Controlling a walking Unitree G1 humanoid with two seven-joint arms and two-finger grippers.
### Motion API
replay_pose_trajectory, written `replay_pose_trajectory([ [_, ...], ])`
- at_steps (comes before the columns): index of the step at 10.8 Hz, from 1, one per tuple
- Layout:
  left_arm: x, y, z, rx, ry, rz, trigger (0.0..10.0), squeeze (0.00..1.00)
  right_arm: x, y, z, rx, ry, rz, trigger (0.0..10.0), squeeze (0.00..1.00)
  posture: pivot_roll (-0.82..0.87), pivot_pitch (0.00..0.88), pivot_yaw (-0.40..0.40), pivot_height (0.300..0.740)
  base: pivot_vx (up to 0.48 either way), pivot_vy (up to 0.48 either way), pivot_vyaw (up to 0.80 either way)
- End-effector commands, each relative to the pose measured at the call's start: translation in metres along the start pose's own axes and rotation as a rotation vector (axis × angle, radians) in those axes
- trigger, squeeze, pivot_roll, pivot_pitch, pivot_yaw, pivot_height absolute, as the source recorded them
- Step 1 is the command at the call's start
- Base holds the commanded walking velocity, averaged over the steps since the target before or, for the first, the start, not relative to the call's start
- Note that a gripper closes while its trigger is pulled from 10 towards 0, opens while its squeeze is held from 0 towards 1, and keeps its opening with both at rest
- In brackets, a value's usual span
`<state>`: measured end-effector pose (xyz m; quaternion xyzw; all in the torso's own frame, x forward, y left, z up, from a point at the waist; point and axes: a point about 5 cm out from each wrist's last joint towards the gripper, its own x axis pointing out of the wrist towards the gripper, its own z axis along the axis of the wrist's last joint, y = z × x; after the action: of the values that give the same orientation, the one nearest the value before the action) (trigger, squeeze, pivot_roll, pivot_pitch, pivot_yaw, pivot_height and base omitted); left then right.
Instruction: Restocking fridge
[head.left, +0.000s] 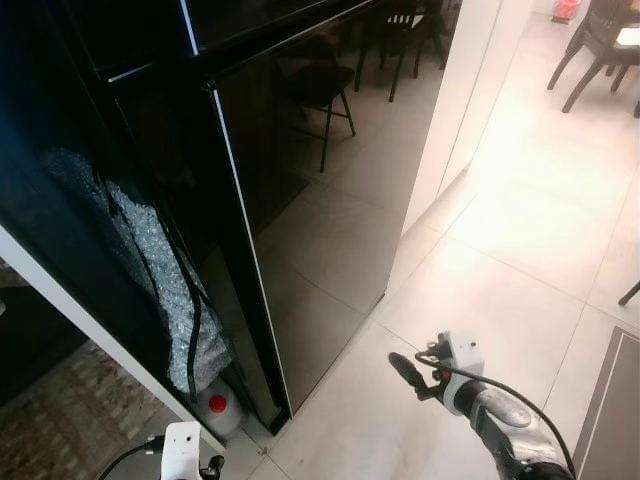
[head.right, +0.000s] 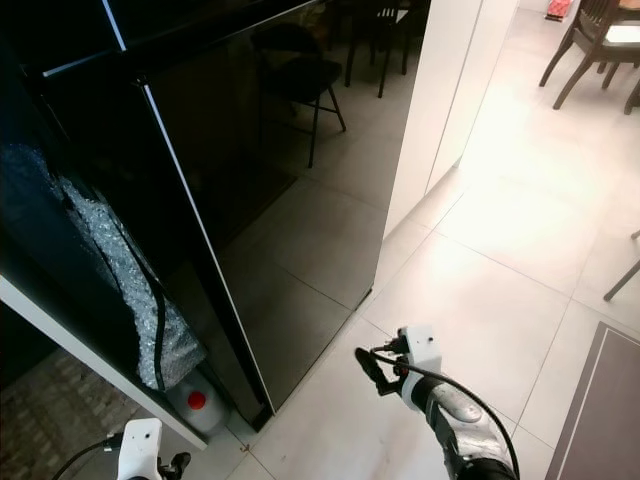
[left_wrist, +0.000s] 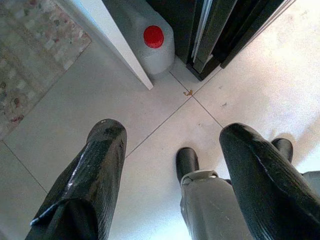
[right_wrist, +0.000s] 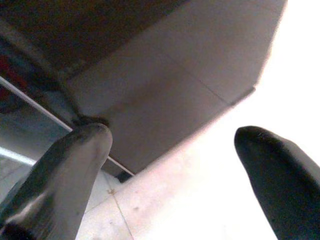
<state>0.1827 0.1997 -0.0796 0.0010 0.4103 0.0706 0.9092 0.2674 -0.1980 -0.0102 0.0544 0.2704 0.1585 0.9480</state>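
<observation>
A tall black glossy fridge (head.left: 310, 200) stands to my left with its doors shut; chairs are mirrored in its front. My right gripper (head.left: 403, 368) hovers well above the floor a short way from the fridge's lower corner. In the right wrist view that gripper (right_wrist: 175, 134) is open and empty, facing the dark door. My left gripper (left_wrist: 172, 132) hangs open well above the floor, pointing down at the tiles, nothing between its fingers.
A white jug with a red cap (head.left: 218, 408) sits on the floor beside the fridge's base, under a silvery bag (head.left: 160, 270). A white wall panel (head.left: 450, 110) stands past the fridge. Dark chairs (head.left: 600, 40) are far right. A patterned rug (head.left: 60, 420) lies at lower left.
</observation>
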Motion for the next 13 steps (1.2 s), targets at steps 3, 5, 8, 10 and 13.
replay_pose_trajectory([
  [3, 0.0, 0.003, -0.002, -0.007, 0.011, 0.016, 10.0, 0.0, -0.002, 0.004, -0.038, 0.045, 0.169, -0.128, 10.0, 0.0, -0.11, 0.08, 0.015, 0.74, 0.0, 0.0, 0.0],
  [5, 0.0, 0.002, -0.002, -0.013, 0.013, 0.019, 10.0, 0.0, -0.014, 0.004, -0.069, 0.096, 0.276, -0.226, 10.0, 0.0, -0.1, 0.079, 0.008, 0.74, 0.0, 0.0, 0.0],
  [8, -0.001, 0.003, -0.004, -0.009, 0.021, 0.021, 10.0, 0.0, -0.032, 0.005, -0.102, 0.234, 0.331, -0.396, 10.0, 0.0, -0.08, 0.078, 0.003, 0.74, 0.0, 0.0, 0.0],
  [10, -0.001, 0.005, -0.006, -0.002, 0.029, 0.025, 10.0, 0.0, -0.037, 0.013, -0.114, 0.258, 0.354, -0.408, 10.0, 0.0, -0.09, 0.076, 0.012, 0.74, 0.0, 0.0, 0.0],
  [13, -0.001, 0.005, -0.004, 0.006, 0.026, 0.015, 10.0, 0.0, -0.044, 0.007, -0.121, 0.252, 0.382, -0.456, 10.0, 0.0, -0.09, 0.061, 0.014, 0.74, 0.0, 0.0, 0.0],
])
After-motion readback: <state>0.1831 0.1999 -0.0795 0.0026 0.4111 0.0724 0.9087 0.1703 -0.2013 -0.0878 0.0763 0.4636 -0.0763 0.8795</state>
